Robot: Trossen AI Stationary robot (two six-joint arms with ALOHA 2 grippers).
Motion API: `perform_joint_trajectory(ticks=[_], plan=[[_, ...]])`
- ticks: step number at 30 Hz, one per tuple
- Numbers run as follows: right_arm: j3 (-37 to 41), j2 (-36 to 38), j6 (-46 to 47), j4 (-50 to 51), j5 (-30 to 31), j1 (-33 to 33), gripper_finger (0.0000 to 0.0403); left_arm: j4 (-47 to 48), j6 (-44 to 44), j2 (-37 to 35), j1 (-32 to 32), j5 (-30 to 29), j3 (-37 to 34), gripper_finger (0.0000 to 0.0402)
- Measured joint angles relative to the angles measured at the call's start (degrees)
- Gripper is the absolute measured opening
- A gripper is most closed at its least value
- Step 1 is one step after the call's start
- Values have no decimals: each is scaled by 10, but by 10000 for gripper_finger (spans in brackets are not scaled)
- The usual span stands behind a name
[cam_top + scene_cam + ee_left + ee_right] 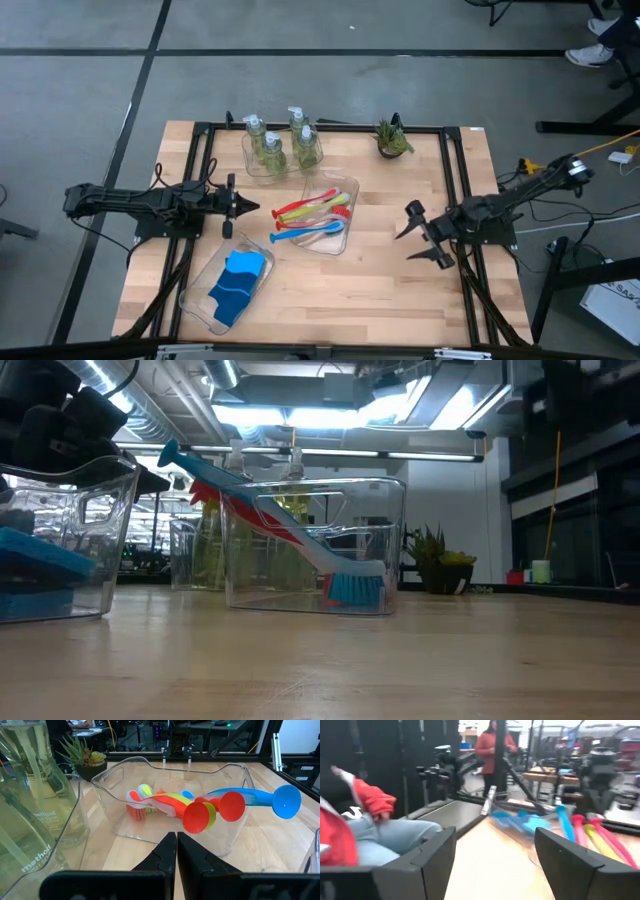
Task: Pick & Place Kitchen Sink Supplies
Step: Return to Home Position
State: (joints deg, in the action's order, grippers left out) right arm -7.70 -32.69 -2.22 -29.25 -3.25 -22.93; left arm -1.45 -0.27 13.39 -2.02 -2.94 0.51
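1. Black left gripper (250,208): it hangs over the table's (400,290) left side, pointing at the brush tray. Its fingers are pressed together and hold nothing.
2. Blue sponge pieces (238,280): flat slabs stacked in the near-left clear bin (190,297). They are likely very light and soft, yielding under the pads. Pinching across the narrow sides, with the fingers closed well in, should suit them best.
3. Yellow-green pump bottles (272,150): clear, with pale pump heads, they stand upright together in the far clear tray (247,165). They are probably the heaviest items here, rigid and smooth enough to slip. The body below the neck looks the safest hold, and they should be kept vertical.
4. Red, blue and yellow-green brushes (312,218): slim handles with round disc ends lie crossed in the centre tray (352,190), some leaning over its rim. They appear stiff and light but apt to pivot, so a mid-handle grasp seems wise.
5. Right gripper (410,233): it sits above the table's right side, well apart from every tray. Its fingers are spread wide and empty.
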Motion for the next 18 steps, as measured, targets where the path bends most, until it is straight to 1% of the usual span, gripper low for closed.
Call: perform_joint_trajectory(ticks=[3,9,14,18], plan=[[34,41,7,-36,26,3,266,0,0,0,0,0,0,8],[73,115,-29,-39,22,15,266,0,0,0,0,0,0,13],[74,153,-30,32,22,43,266,0,0,0,0,0,0,10],[73,158,-61,113,22,60,266,0,0,0,0,0,0,8]])
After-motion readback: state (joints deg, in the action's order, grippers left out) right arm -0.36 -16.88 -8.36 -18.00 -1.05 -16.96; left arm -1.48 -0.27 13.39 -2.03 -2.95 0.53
